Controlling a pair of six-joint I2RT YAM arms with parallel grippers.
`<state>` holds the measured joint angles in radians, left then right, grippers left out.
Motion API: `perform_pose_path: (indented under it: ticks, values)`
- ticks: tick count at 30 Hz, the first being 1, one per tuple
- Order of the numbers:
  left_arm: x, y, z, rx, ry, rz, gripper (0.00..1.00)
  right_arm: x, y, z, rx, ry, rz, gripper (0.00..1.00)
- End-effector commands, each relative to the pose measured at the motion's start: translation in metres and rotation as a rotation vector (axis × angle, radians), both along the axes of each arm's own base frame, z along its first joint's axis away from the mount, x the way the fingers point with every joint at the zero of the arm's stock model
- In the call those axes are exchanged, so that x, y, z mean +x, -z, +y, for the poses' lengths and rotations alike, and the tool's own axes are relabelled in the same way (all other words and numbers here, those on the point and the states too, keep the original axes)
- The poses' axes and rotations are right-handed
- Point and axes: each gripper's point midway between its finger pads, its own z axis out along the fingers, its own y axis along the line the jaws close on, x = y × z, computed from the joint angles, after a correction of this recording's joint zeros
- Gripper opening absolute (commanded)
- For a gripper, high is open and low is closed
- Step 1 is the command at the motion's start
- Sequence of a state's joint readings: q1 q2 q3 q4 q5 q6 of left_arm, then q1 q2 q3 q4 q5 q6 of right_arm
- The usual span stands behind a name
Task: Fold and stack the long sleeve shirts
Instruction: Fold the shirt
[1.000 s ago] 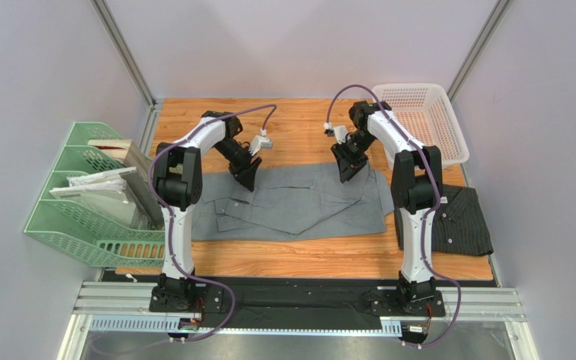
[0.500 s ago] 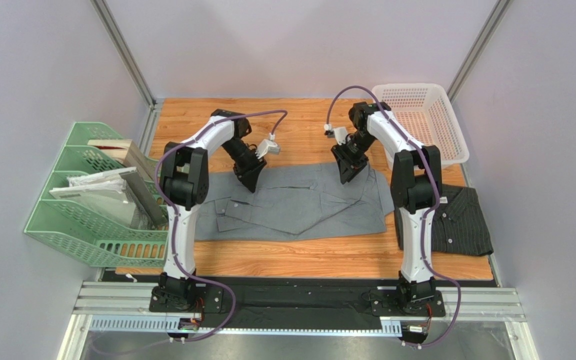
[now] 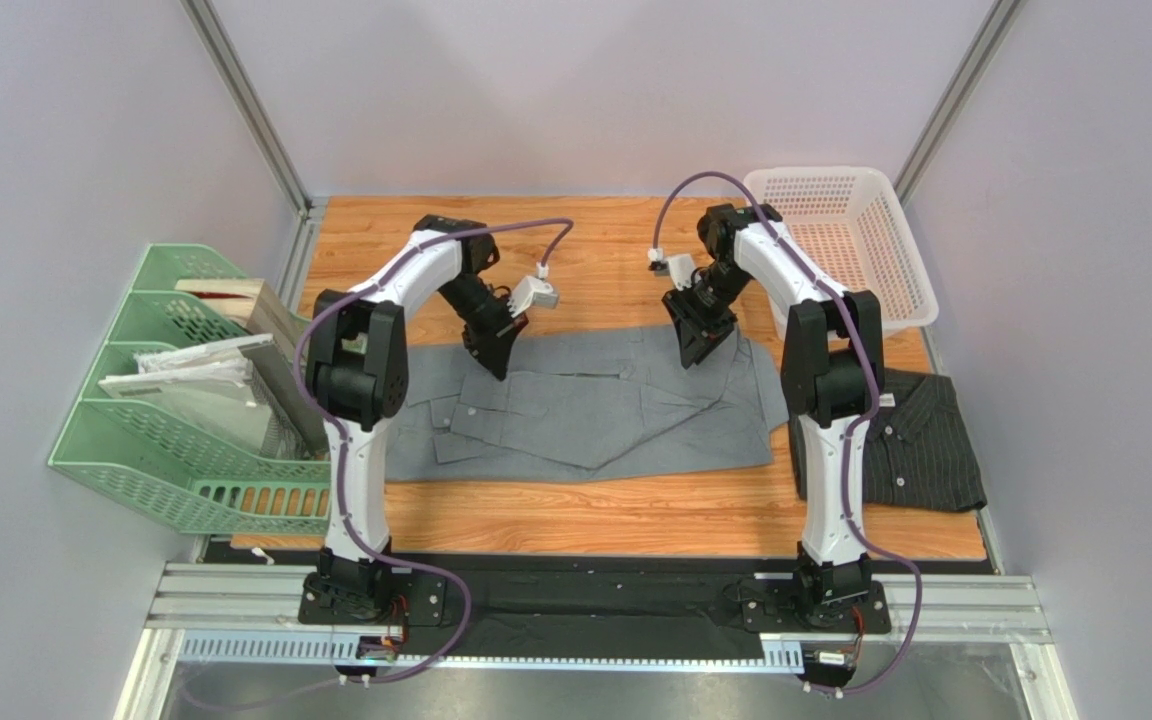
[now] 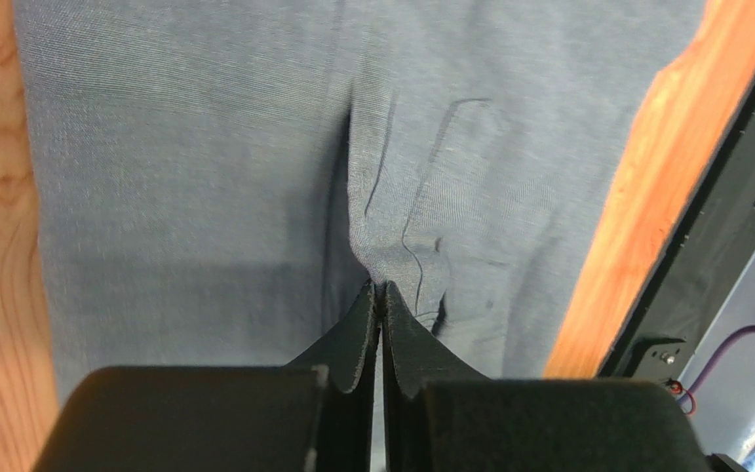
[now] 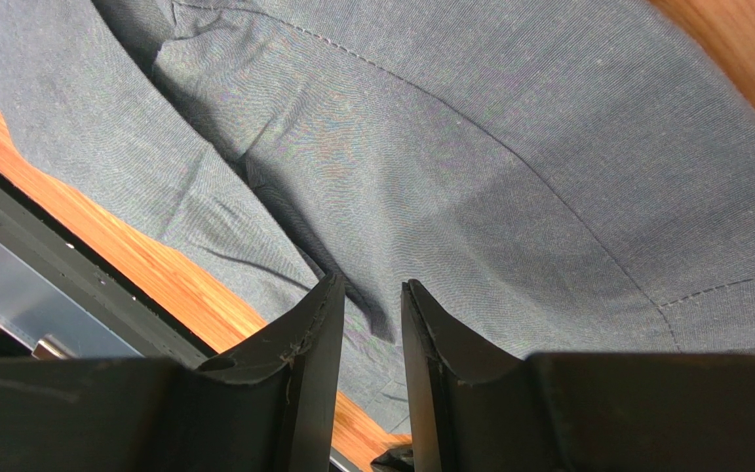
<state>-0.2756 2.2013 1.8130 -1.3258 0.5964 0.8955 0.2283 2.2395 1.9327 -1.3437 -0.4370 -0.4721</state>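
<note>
The left gripper (image 4: 381, 291) is pinching a fold of the grey shirt (image 4: 204, 147), fingers shut. The right gripper (image 5: 369, 290), fingers slightly apart, is straddling another fold; whether it's gripping, I can't tell.

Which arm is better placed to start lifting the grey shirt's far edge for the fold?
Left. The left pincer is shut on a pinched ridge of the grey shirt. The right pincer has its jaws apart around cloth, so its grip looks less certain.

The left gripper (image 3: 482, 360), open a second ago, has shut on a small ridge of the grey shirt (image 3: 597, 402) at its 11 o'clock edge, after swinging toward 3 o'clock, then back toward 9
</note>
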Motion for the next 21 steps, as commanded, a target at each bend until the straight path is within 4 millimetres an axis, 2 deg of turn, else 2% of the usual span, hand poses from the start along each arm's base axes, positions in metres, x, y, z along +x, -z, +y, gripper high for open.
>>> perform_pose_path:
  ticks: [1,3,6,12,14,17,18,19,21]
  values:
    - [-0.023,-0.059,-0.007,-0.106,0.045,-0.066,0.0,0.003,0.0,0.002,0.006,-0.016,-0.011,0.33]
    - [-0.023,-0.07,-0.006,-0.119,0.035,-0.108,0.0,0.003,0.0,0.002,0.008,-0.016,-0.012,0.33]
    - [-0.023,-0.071,0.002,-0.108,-0.003,-0.098,0.0,0.004,-0.001,0.002,0.006,-0.015,-0.018,0.33]
    - [-0.005,-0.051,0.036,-0.055,-0.108,-0.078,0.0,0.005,-0.005,0.002,0.004,-0.015,-0.03,0.33]
    - [0.0,-0.038,0.046,-0.013,-0.122,-0.071,0.0,0.006,-0.007,0.002,0.007,-0.015,-0.037,0.32]
    - [0.004,-0.023,0.05,0.026,-0.14,-0.062,0.02,0.007,-0.009,0.002,0.005,-0.015,-0.047,0.33]
    - [0.005,-0.021,0.051,0.035,-0.163,-0.054,0.1,0.008,-0.009,0.001,0.004,-0.015,-0.05,0.32]
    - [0.008,-0.019,0.05,0.036,-0.17,-0.057,0.26,0.007,-0.009,0.001,0.002,-0.015,-0.049,0.32]
    - [0.012,-0.019,0.048,0.028,-0.198,-0.061,0.35,0.008,-0.008,-0.001,-0.008,-0.017,-0.05,0.29]
